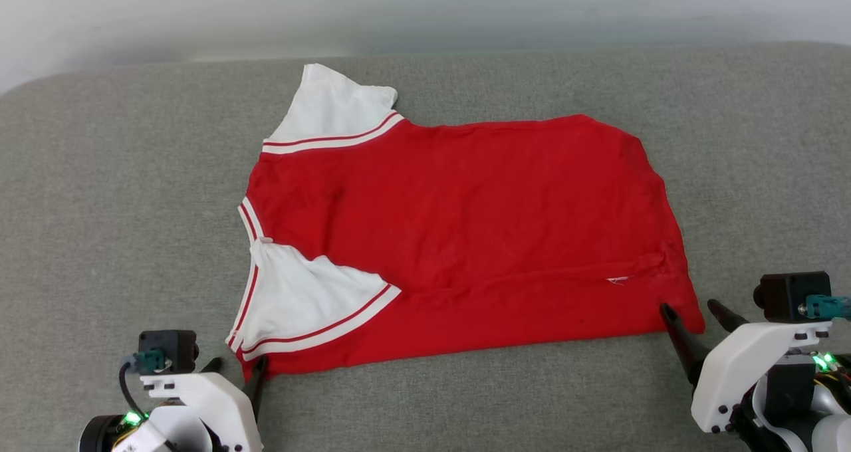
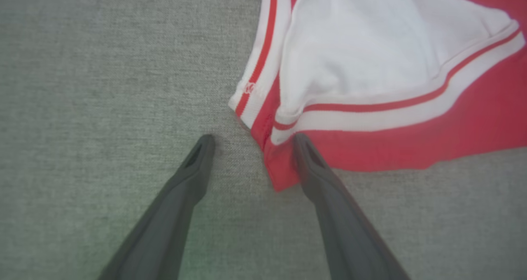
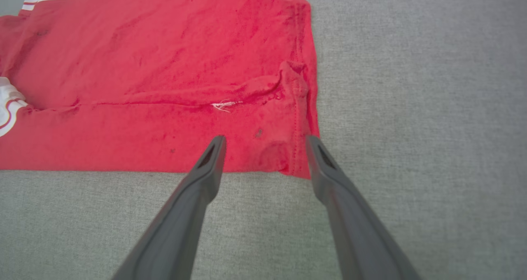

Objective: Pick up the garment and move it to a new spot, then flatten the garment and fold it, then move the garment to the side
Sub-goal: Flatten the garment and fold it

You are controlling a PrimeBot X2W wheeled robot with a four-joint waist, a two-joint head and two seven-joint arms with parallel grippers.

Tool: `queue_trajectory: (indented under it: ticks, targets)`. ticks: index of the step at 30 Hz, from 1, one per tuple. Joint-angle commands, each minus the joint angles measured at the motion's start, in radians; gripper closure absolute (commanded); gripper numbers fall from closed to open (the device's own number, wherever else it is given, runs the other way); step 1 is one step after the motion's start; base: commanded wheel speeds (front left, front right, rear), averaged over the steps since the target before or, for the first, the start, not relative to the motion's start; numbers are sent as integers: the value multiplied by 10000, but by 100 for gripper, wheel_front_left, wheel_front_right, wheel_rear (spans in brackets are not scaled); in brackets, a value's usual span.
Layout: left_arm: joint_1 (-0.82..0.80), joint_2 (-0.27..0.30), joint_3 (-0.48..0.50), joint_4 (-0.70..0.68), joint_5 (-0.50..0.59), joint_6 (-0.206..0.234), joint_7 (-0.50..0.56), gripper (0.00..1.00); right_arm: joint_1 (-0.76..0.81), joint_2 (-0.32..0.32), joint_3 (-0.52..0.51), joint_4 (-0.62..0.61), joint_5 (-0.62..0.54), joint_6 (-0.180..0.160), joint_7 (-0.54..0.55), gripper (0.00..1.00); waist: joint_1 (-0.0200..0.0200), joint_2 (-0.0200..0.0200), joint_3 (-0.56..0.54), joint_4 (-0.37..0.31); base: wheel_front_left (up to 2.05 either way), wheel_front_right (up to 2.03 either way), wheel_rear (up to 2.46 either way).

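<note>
**On the grey cloth surface (image 1: pixel 100 206): shirt (image 1: pixel 465 239) laid flat, a gripper at each near corner**

I see the shirt lying sideways at the middle of the surface, plain red side up, collar end to my left and hem to my right. The near sleeve (image 1: pixel 299 292) is folded onto the red body. The left gripper (image 1: pixel 237 367) has its fingers spread astride the near collar-end corner. The right gripper (image 1: pixel 687 306) has its fingers spread astride the near hem corner. Neither pinches any cloth.

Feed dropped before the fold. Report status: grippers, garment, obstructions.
Left gripper open, at near collar-end corner. Right gripper open, at near hem corner. Garment spread flat on grey fabric surface, near sleeve folded over body. Nothing obstructing.
</note>
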Motion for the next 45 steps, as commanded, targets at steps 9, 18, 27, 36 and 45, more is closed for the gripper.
queue_trajectory:
  ticks: [9, 18, 27, 36, 45]
  targets:
    - [72, -484, -700, 665, -638, -655, 1226, 100, -115, -84, 86, -345, -144, -4, 52, 0, 1, -1, 500, -166, 0, 0, 0]
    - [-304, -229, -280, 126, -173, -850, 19, 100, -117, -606, 30, -80, -222, -4, 400, 0, 1, -1, 187, 170, 0, 0, 0]
    - [-554, 99, 7, -1684, -76, -776, -166, 100, -686, -766, -248, 1222, -906, -4, 853, 0, 1, -1, 393, 671, 0, 0, 0]
    - [-756, 382, 37, -2791, 173, -510, 11, 100, -976, -602, -242, 2485, -1173, -2, 970, 0, 1, -1, 841, 1064, 0, 0, 0]
    - [-731, 407, -141, -2560, 98, -622, 213, 100, -808, -527, 176, 3466, -759, 8, 1137, 100, 1, -1, 955, 1157, 0, 0, 0]
